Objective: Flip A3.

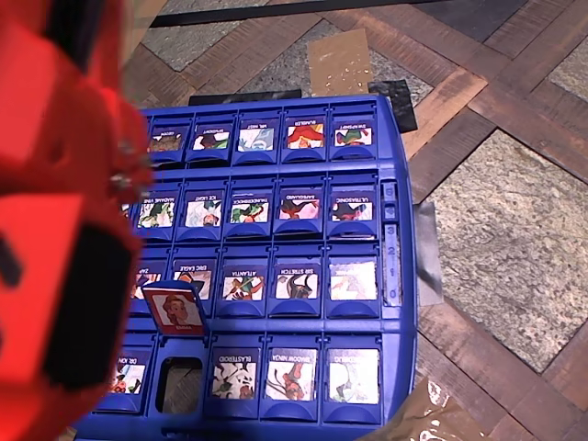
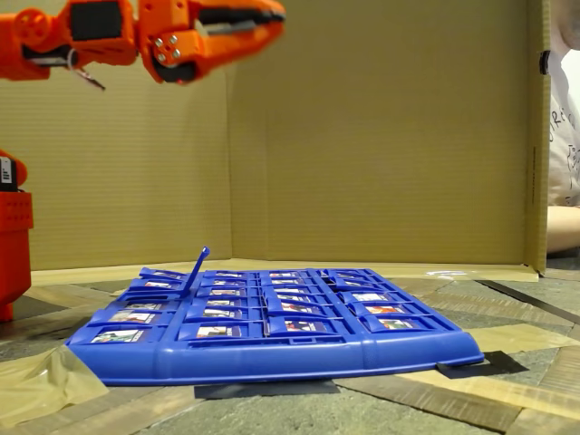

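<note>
A tile lies flat in the bottom row of the blue game board (image 1: 395,303), blue frame up, labelled BLASTEROID. Just left of it is an empty slot (image 1: 179,384), with A3, a red-framed tile (image 1: 175,308) showing a pale, reddish-haired portrait, standing upright above it. In the fixed view that raised tile (image 2: 196,269) sticks up from the board (image 2: 272,358). My orange gripper (image 2: 272,16) hangs high above the board's left part, shut and holding nothing. From overhead, my arm (image 1: 55,230) is a blurred orange mass covering the board's left edge.
Several other blue-framed tiles lie flat across the board. A cardboard wall (image 2: 381,136) stands behind it. Brown tape (image 1: 340,60) and black tape (image 1: 395,101) hold the board's edges to the patterned table. A person's sleeve (image 2: 566,136) shows at the right edge.
</note>
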